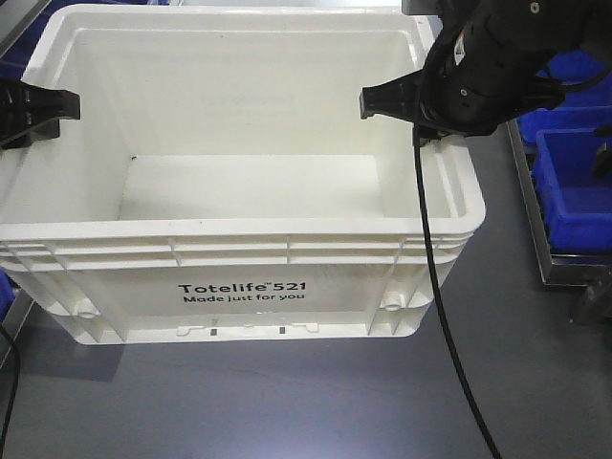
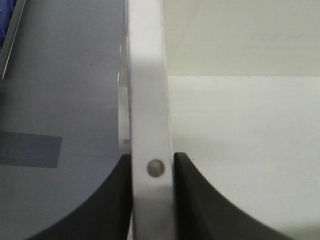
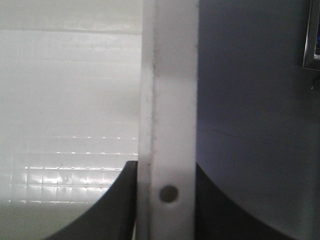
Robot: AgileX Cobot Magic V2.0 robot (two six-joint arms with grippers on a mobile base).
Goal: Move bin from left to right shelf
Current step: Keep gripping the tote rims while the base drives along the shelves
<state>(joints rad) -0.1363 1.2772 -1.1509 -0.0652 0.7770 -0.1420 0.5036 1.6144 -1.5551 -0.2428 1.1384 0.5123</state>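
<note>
Below the tote is bare grey floor (image 1: 287, 402), with a black cable (image 1: 435, 287) hanging down across it from my right arm. The white Totelife tote (image 1: 86, 277) is held upright above that floor, its long front wall toward the camera and the black print "Totelife 521 Made just for you" (image 1: 241, 293) readable below the ribbed rim. Nothing shows inside the tote.

I hold it by its two short side rims. My left end effector (image 2: 152, 172) is clamped narrow on the left rim, one black finger (image 2: 112, 205) outside the wall and the other inside, both pressed against the white plastic beside a small round dimple (image 2: 156, 168). My right end effector (image 3: 167, 172) grips the right rim the same way, with a finger (image 3: 117, 205) on the inner side and a like dimple (image 3: 168, 193) between the two.

Farther off to the right, past the tote, blue plastic bins (image 1: 574, 191) sit behind a metal frame edge (image 1: 531, 210).
</note>
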